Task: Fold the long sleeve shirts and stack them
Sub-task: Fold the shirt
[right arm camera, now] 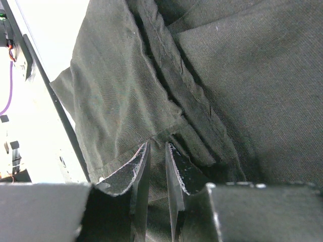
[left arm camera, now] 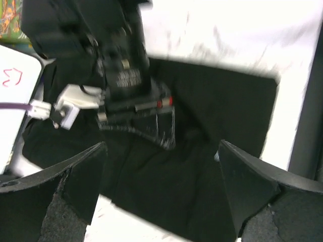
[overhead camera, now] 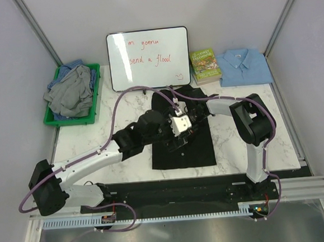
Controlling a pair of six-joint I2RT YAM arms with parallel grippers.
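Black shirt (overhead camera: 182, 144) lies flat at the middle of the marble counter (overhead camera: 96, 137), partly folded into a rough rectangle with its near edge close to the counter's near side. Both arms reach in over it and meet above its middle.

Left gripper (left arm camera: 161, 145): jaws released and spread wide, nothing between them, hovering over the black cloth. The left wrist view is blurred. It shows the right arm's end just ahead, pressed down on the shirt.

Right gripper (right arm camera: 157, 147): jaws clenched to a narrow gap, pinching a fold of the black shirt. Creases run out from the tips, and layered folded edges lie just to the right of them. In the right wrist view the shirt's edge ends at the left, with bare counter beyond.

Light blue shirt (overhead camera: 245, 67), collared and already folded, sits at the far right of the counter. Just to its left is a book (overhead camera: 204, 65) with a green cover. A whiteboard (overhead camera: 149, 59) with red writing stands at the far middle, behind the black shirt.

The green bin (overhead camera: 72, 122) at the far left holds a crumpled grey shirt (overhead camera: 70, 94) on top, with blue fabric (overhead camera: 68, 68) under it toward the far end. The bin is well apart from the black shirt.
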